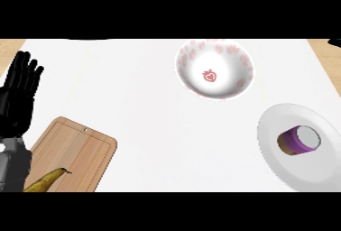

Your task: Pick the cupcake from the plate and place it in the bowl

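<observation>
A white counter top (pixel 140 94) fills the frame, with wood-coloured strips showing at its upper left and upper right corners. At the left edge the left hand (pixel 19 97) rests open, black fingers straight and pointing up, its grey forearm (pixel 9 164) below it. In the lower left lies a wooden cutting board (pixel 76 151), and a banana (pixel 45 181) lies across its lower corner. Right of centre at the top stands a white bowl (pixel 232 80) with red strawberry prints. At the right edge is a white plate (pixel 293 169); on it sits a cupcake (pixel 300 140) in a purple wrapper, tilted, its pale round face toward the upper right.
</observation>
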`<state>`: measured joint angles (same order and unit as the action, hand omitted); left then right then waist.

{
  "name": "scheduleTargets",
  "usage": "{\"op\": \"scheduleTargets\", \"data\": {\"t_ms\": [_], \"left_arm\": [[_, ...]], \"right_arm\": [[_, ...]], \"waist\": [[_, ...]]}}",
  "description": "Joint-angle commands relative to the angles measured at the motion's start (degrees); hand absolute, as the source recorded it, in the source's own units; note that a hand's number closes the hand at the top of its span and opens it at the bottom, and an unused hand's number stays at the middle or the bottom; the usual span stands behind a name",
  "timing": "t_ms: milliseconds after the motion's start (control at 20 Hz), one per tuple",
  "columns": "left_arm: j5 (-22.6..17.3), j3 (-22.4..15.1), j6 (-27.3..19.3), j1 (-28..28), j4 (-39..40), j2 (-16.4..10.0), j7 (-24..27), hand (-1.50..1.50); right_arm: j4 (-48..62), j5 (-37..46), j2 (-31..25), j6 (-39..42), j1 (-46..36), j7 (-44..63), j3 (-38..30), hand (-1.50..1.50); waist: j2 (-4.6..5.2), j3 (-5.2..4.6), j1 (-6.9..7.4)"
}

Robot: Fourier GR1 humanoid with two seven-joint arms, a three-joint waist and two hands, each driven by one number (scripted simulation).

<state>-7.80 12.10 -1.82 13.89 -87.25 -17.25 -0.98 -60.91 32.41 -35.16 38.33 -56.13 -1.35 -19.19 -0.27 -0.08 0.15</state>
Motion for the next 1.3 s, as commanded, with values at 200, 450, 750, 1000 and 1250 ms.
{"op": "scheduleTargets", "data": {"t_ms": [200,450,750,1000,1250], "left_arm": [[0.38,0.43,0.21,1.59,2.28,0.19,1.45,0.0],[0.4,0.29,1.1,0.51,3.74,0.88,2.94,0.0],[-0.16,0.31,1.94,-1.94,-1.28,0.46,1.34,0.0],[-0.37,1.34,3.21,1.02,4.24,-0.35,4.62,0.0],[0.44,0.5,1.66,2.36,1.43,-0.42,0.92,0.0]], "right_arm": [[-2.76,1.87,13.2,-4.1,-1.8,11.24,6.96,1.5],[1.0,5.31,18.28,-9.2,-0.88,11.83,10.97,1.5],[9.48,13.0,18.17,-17.06,0.18,9.08,14.86,1.5],[23.12,12.57,22.82,-29.31,0.39,8.54,9.79,-1.5],[27.16,6.15,26.43,-33.36,-1.4,4.41,3.82,-1.5]], "waist": [[0.25,0.04,0.1],[0.35,0.05,0.29],[0.41,0.07,0.7],[1.09,0.08,1.5],[0.99,0.14,1.81]]}}
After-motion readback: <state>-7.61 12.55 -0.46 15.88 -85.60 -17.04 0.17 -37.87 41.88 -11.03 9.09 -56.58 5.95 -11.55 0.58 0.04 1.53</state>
